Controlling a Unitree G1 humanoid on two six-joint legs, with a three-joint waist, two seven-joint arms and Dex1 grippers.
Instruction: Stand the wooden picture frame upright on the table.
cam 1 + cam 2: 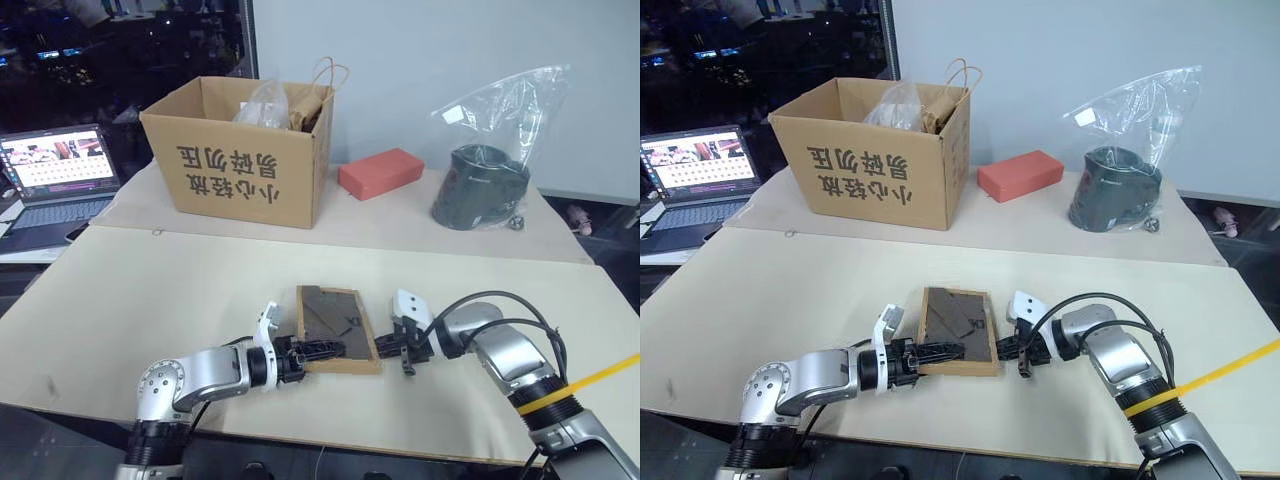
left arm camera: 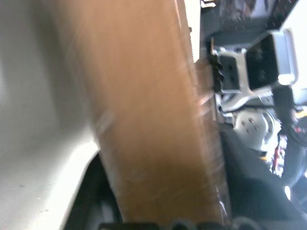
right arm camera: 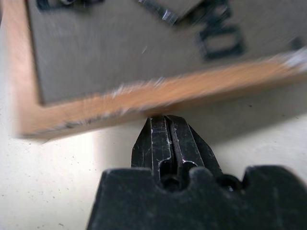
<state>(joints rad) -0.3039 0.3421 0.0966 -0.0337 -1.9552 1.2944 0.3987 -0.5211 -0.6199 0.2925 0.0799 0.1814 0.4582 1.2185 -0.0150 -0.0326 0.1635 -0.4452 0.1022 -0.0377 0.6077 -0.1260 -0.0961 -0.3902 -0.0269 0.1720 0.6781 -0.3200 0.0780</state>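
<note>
- the small rectangular light-wood picture frame (image 1: 337, 328) lies near the front edge of the large beige table (image 1: 150, 300), its dark grey-brown back panel facing up; whether it rests fully flat or is slightly tipped cannot be told.
- the frame sits between the two arms, with the left gripper (image 1: 322, 350) at its near left corner and the right gripper (image 1: 384, 346) at its right edge.
- the left gripper's black fingers (image 1: 310, 349) reach across the frame's near wooden rail, over the lower left part of the back panel; in the left wrist view the wooden edge (image 2: 148, 120) runs right up to the gripper. whether the fingers pinch the rail or only lie against it cannot be told.
- the right gripper's fingers (image 3: 165, 141) are pressed together with nothing between them, their tips touching the outer side of the frame's wooden border (image 3: 158, 98).
- well behind the frame, on the far panel of the table, stand an open brown cardboard box with printed characters (image 1: 240, 160), a flat red rectangular box (image 1: 380, 173) and a dark round object inside a clear plastic bag (image 1: 485, 180).
- an open laptop (image 1: 55, 175) sits off the table's left side.
</note>
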